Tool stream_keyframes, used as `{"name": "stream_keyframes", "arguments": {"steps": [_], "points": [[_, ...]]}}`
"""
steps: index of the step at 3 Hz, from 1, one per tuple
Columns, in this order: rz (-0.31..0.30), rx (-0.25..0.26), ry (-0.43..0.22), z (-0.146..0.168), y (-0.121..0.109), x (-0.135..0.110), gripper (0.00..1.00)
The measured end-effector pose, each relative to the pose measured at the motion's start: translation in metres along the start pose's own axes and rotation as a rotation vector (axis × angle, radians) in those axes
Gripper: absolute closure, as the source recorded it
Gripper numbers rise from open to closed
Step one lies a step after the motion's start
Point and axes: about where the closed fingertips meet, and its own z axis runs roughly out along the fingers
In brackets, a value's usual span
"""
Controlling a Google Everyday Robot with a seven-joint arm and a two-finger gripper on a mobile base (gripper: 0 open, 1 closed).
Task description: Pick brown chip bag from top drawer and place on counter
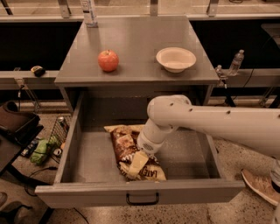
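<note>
The brown chip bag [124, 148] lies flat on the floor of the open top drawer [140, 192], lengthwise from back to front. My gripper [136, 165] has come down from the right and sits right on the bag's front half, touching it. The white arm covers part of the bag's right side. The counter [135, 43] is the grey cabinet top behind the drawer.
A red apple [108, 60] and a white bowl [176, 59] stand on the counter. A plastic bottle [89, 12] stands at its back edge. Bags and clutter lie on the floor at the left; a shoe [261, 186] is at the right.
</note>
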Motion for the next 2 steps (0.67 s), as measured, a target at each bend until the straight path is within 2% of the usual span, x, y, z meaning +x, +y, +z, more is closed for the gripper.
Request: {"name": "stream_keyframes", "arguments": {"steps": [2], "points": [[0.003, -0.006, -0.003, 0.0014, 0.0008, -0.0021, 0.65]]}}
